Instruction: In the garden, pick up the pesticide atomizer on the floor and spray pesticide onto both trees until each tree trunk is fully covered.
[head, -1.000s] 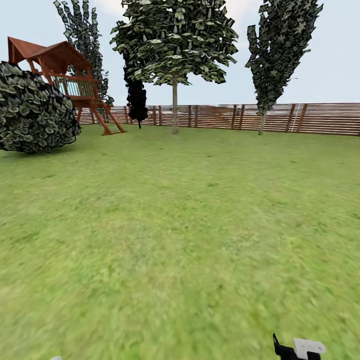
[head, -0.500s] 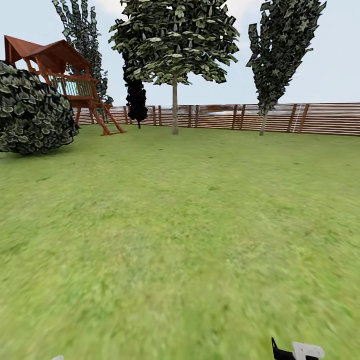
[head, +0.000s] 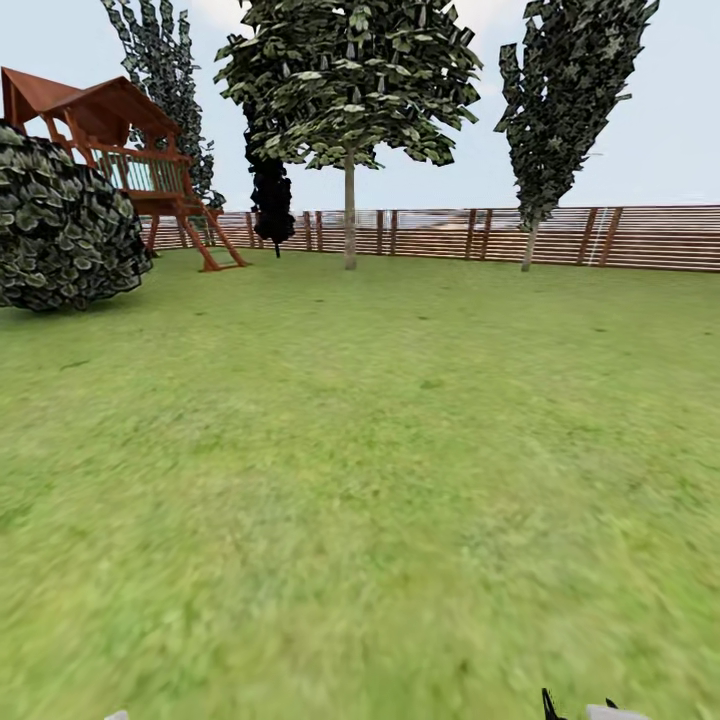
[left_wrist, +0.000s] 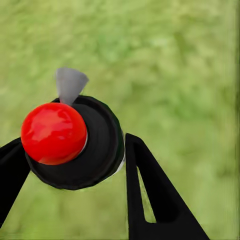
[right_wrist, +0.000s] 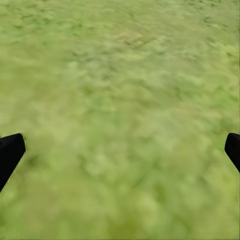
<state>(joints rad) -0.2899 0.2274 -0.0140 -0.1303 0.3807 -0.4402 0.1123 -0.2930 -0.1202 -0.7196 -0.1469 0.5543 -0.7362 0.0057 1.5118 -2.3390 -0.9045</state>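
Observation:
The pesticide atomizer (left_wrist: 70, 140), with a red ball top, a black round body and a grey nozzle, sits between the black fingers (left_wrist: 150, 195) of my left gripper (left_wrist: 75, 167), which is shut on it above the grass. My right gripper (right_wrist: 120, 155) is open over bare lawn, with nothing between its fingertips, and a sliver of it shows at the head view's lower edge (head: 590, 712). Far across the garden lawn (head: 360, 450), near the fence (head: 640, 237), stand a broad-crowned tree with a bare pale trunk (head: 349, 215) and a columnar tree (head: 560, 110) to its right.
A round leafy bush (head: 60, 235) stands at the left, with a red-brown wooden play tower (head: 130, 150) behind it. A thin black columnar tree (head: 272, 200) stands by the fence. Open grass stretches between me and the trees.
The whole head view has shifted: the bush and play tower slid left and the fence line holds, so the camera moved. The right gripper has sunk toward the picture's lower edge.

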